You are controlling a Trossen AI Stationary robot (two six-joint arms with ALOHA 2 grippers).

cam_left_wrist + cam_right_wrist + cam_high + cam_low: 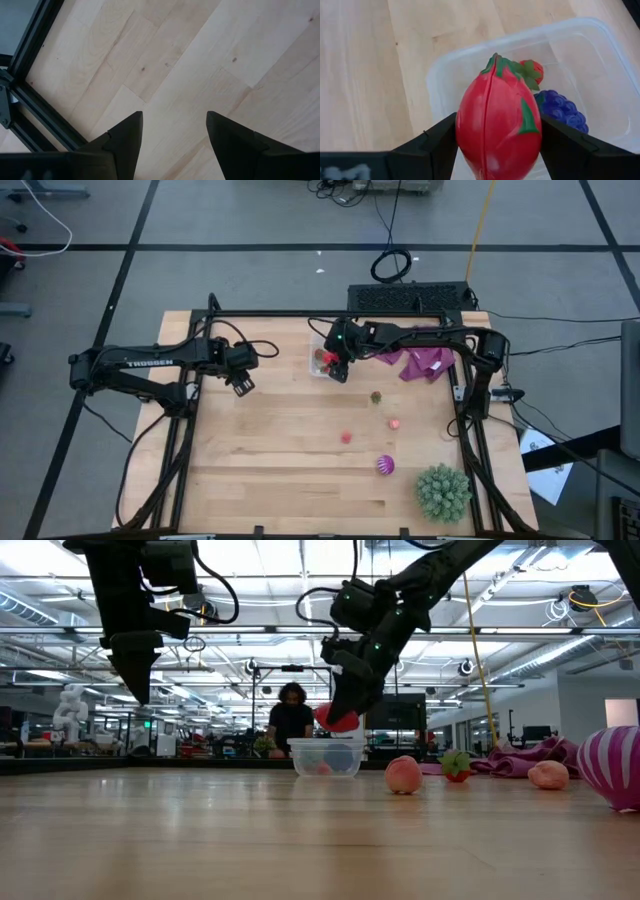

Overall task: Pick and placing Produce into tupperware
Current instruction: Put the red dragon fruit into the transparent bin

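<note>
My right gripper (337,367) is shut on a red toy fruit with a green stalk (497,130). It holds the fruit just above the clear tupperware (470,50) at the table's far middle. A small strawberry (532,70) and blue-purple grapes (562,110) lie inside the tupperware. More produce rests on the table: a small brownish piece (376,396), a pink one (394,423), a red one (346,437) and the striped magenta ball (385,465). My left gripper (243,385) hangs open over bare wood at the far left. My right gripper pinches the red fruit by its two bulging sides (462,135) between its two fingers (435,147). The fingers slant down from the table's right side. The fruit is lifted clear, its green stalk end (496,62) pointing away from the gripper over the tupperware's rim (325,743).
A purple cloth (425,362) lies right of the tupperware. A large green spiky ball (443,492) sits near the front right corner. Black frame rails (185,440) run along the table's left, right and far edges. The wood between the arms toward the near left is bare.
</note>
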